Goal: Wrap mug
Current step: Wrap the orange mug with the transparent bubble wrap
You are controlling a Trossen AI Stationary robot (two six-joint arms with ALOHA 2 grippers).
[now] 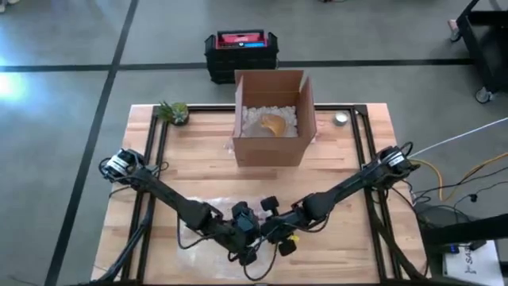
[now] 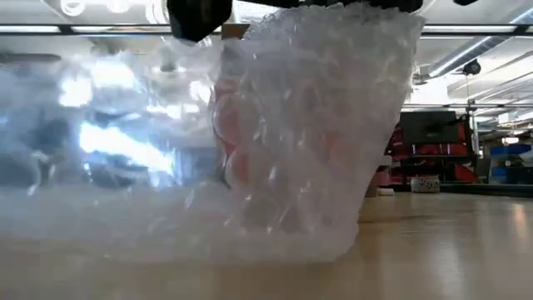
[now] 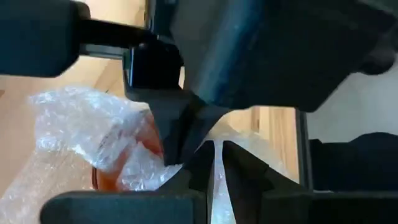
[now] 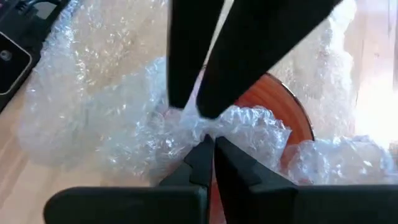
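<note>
An orange mug stands near the table's front edge, mostly covered by a sheet of clear bubble wrap. The wrap is drawn up over the mug, and its left part lies spread on the table. In the low view the mug shows only as an orange blur through the wrap. My left gripper and my right gripper meet tip to tip above the mug. Both are shut on the wrap. My left gripper pinches a thin raised edge of the bubble wrap between its two fingers, right above the mug. The wrap hangs slack from there over the mug's side. My right gripper's fingers stand close against this spot. My right gripper pinches a bunched fold of the bubble wrap between its two fingers, over the mug's rim. Several layers are gathered there. The wrap drapes down around the mug onto the table.
An open cardboard box with white filler stands at the table's far middle. A small plant sits at the far left and a small round thing at the far right. A black and red crate sits on the floor beyond.
</note>
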